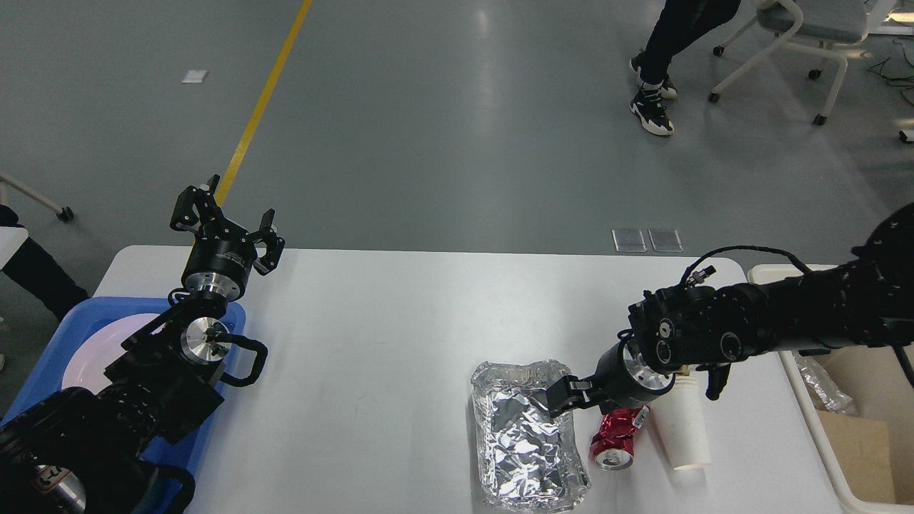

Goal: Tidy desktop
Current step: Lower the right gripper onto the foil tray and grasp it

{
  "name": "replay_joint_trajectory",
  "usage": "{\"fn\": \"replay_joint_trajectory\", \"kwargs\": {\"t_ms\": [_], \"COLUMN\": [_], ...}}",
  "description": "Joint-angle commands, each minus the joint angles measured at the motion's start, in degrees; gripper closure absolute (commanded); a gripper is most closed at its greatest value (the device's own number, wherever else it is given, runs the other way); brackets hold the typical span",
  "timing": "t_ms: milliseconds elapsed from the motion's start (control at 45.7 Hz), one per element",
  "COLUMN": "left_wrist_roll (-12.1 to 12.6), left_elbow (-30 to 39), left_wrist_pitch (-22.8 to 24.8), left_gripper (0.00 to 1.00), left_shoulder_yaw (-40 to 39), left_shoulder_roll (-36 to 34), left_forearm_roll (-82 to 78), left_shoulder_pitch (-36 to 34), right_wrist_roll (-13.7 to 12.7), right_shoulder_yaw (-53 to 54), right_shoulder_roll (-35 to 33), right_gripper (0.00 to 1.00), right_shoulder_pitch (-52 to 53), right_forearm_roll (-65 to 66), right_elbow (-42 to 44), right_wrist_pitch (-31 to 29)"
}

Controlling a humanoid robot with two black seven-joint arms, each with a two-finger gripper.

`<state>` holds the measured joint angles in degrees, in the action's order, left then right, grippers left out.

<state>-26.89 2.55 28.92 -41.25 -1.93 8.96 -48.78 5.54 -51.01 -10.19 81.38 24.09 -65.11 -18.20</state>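
Head view: you're looking down on the desktop (371,343), which fills the lower middle of the picture with its long axis running left to right. Your right gripper (564,397) sits low over the right rim of the foil tray (528,435); whether it's released or clenched, you cannot tell. A crushed red can (615,437) and a white paper cup (682,432) lie just beside it. Your left gripper (225,221) hangs spread above the blue tray (64,335).

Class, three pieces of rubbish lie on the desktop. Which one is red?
The crushed soda can, between the silver foil tray and the white paper cup.
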Motion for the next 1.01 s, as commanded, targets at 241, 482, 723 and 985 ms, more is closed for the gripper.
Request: {"fn": "replay_joint_trajectory", "kwargs": {"t_ms": [241, 482, 723, 985], "left_wrist_roll": [0.00, 0.00, 0.00, 0.00], "left_elbow": [0.00, 0.00, 0.00, 0.00], "left_wrist_pitch": [0.00, 0.00, 0.00, 0.00], "left_gripper": [0.04, 0.04, 0.04, 0.04], "left_shoulder_yaw": [-0.06, 0.03, 0.03, 0.03], "left_shoulder_roll": [0.00, 0.00, 0.00, 0.00], "left_forearm_roll": [0.00, 0.00, 0.00, 0.00], "left_shoulder_pitch": [0.01, 0.01, 0.01, 0.01], "right_wrist_roll": [0.17, 0.00, 0.17, 0.17], "right_shoulder_yaw": [0.74, 0.74, 1.26, 2.50], "right_shoulder_roll": [3.77, 4.13, 4.13, 3.95], "right_gripper": [0.15, 1.00, 1.00, 1.00], "right_shoulder_pitch": [-6.23, -6.76, -7.37, -7.03], "right_forearm_roll": [-0.01, -0.01, -0.53, -2.11], "right_elbow": [7.10, 7.10, 7.28, 7.11], "right_wrist_pitch": [0.35, -0.17, 0.44, 0.27]}}
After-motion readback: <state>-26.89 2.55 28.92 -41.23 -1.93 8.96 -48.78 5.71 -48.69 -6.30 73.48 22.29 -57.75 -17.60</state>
